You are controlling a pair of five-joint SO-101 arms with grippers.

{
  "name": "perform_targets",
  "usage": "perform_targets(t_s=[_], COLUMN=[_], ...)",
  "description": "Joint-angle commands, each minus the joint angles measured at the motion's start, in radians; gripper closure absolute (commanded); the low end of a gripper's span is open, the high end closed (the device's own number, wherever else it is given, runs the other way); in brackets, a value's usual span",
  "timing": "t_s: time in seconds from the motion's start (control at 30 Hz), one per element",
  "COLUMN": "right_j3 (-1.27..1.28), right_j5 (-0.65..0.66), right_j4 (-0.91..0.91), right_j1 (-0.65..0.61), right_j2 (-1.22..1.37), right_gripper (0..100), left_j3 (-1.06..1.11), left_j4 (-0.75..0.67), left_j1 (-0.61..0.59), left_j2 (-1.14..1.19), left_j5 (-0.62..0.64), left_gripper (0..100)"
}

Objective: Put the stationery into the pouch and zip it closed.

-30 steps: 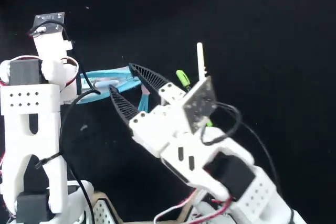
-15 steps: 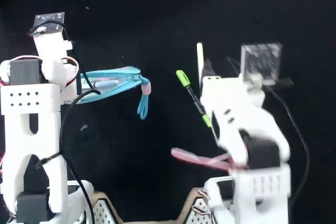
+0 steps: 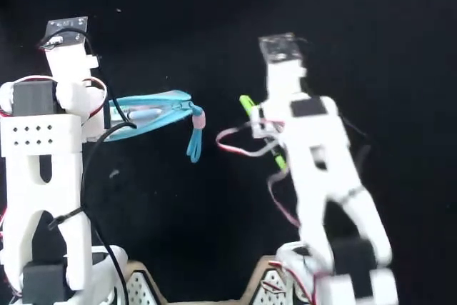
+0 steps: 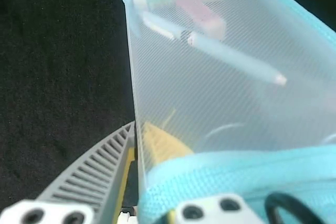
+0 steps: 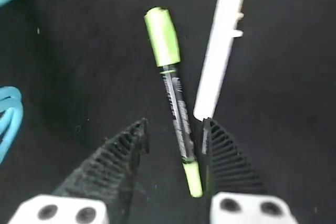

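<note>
A translucent pouch (image 4: 220,93) with a teal zipper edge holds several pens and a pink eraser. My left gripper (image 4: 134,153) is shut on its lower edge, keeping the pouch (image 3: 146,113) off the black table at the left, with its teal strap (image 3: 194,141) hanging down. A green highlighter pen (image 5: 173,98) lies on the table beside a white pen (image 5: 220,45). My right gripper (image 5: 173,125) is open just above the green pen, one black finger on each side of its barrel. In the high view the right arm (image 3: 314,148) covers most of the green pen (image 3: 248,106).
The table (image 3: 400,69) is covered in black cloth. Both arm bases stand at the near edge. The teal strap (image 5: 8,111) shows at the side of the right wrist view, a short way from the pens.
The right arm has swung away from the pouch mouth, over to the right, and then come forward over the green pen. The left arm and pouch have stayed still.
</note>
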Motion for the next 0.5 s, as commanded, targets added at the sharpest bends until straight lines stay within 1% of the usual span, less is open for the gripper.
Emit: perform_targets(t_s=[0.0, 0.17, 0.4, 0.47], right_j3=[-0.177, -0.286, -0.412, -0.412], right_j5=[0.114, 0.184, 0.293, 0.305], right_j4=[-0.054, -0.146, -0.141, -0.14], right_j1=[-0.058, -0.015, 0.014, 0.014], right_j2=[0.252, 0.452, 0.613, 0.622], right_gripper=[83.9, 83.9, 84.0, 86.4], left_j3=[0.041, 0.041, 0.041, 0.041], left_j4=[0.009, 0.009, 0.008, 0.008], left_j1=[-0.01, -0.01, -0.008, -0.008], left_j2=[0.009, 0.009, 0.009, 0.009], left_j5=[0.002, 0.002, 0.002, 0.002], left_gripper=[97, 97, 97, 97])
